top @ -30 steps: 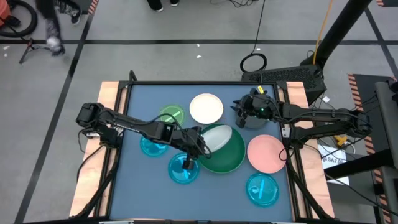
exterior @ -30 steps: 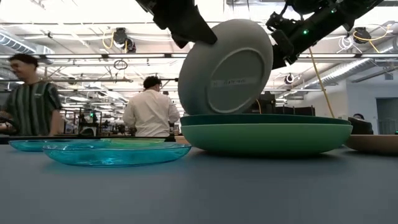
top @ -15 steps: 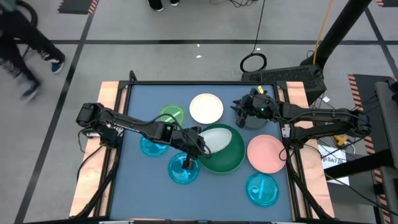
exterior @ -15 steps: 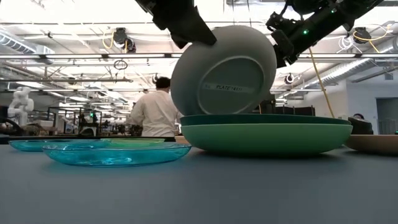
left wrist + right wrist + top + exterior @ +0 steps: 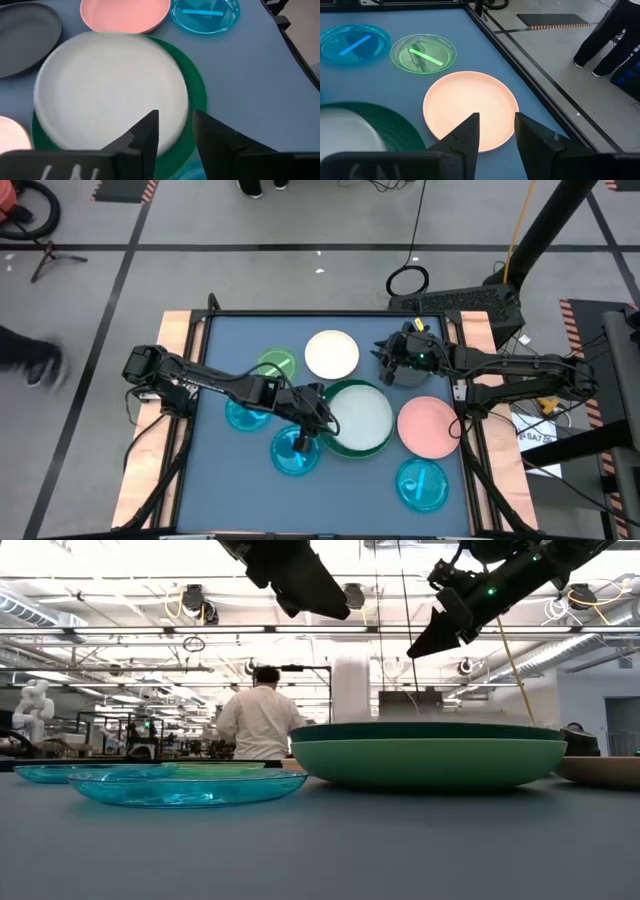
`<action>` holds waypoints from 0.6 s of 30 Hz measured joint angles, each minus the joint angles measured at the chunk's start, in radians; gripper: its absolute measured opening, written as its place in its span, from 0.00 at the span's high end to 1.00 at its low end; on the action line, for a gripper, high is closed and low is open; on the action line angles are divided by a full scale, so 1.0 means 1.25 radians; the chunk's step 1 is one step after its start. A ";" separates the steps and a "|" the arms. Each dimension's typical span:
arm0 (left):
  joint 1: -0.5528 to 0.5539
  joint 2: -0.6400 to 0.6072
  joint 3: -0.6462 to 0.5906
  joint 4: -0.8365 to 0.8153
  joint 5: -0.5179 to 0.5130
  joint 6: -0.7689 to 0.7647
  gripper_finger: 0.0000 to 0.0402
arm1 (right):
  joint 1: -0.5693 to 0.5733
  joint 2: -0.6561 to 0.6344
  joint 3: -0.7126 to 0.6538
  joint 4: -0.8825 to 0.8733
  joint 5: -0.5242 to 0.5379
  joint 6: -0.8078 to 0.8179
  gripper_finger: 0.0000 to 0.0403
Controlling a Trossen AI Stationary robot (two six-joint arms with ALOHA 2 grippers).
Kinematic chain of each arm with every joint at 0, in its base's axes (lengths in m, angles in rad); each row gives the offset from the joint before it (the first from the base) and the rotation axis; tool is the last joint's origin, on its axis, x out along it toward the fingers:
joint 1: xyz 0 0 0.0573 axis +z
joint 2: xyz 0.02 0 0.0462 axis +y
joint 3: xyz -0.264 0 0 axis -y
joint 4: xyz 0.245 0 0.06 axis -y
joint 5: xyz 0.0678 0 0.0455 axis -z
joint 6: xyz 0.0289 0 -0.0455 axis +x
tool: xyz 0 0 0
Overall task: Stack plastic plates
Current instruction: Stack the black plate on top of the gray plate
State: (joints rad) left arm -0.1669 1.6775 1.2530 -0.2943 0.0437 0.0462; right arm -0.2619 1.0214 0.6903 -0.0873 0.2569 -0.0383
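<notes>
A pale plate (image 5: 361, 417) is found lying flat inside the dark green plate (image 5: 345, 446) at the table's (image 5: 220, 470) centre, so the stack is built largest at the bottom. The left hand (image 5: 318, 418) is held well above the stack's left rim, fingers parted and empty, judged clear for withdrawal. The right hand (image 5: 390, 361) is parked at the far right, open, over the dark grey plate (image 5: 412, 375). Pink (image 5: 430, 427), cream (image 5: 331, 353), lime (image 5: 274, 366) and cyan plates (image 5: 423, 485) are noted unstacked around it.
</notes>
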 joint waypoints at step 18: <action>0.000 -0.001 0.000 -0.073 0.001 0.075 0.68 | 0.000 0.000 0.000 -0.005 0.000 0.003 0.71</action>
State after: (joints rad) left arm -0.1665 1.6768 1.2530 -0.3854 0.0456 0.1404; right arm -0.2619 1.0214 0.6903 -0.0935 0.2569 -0.0349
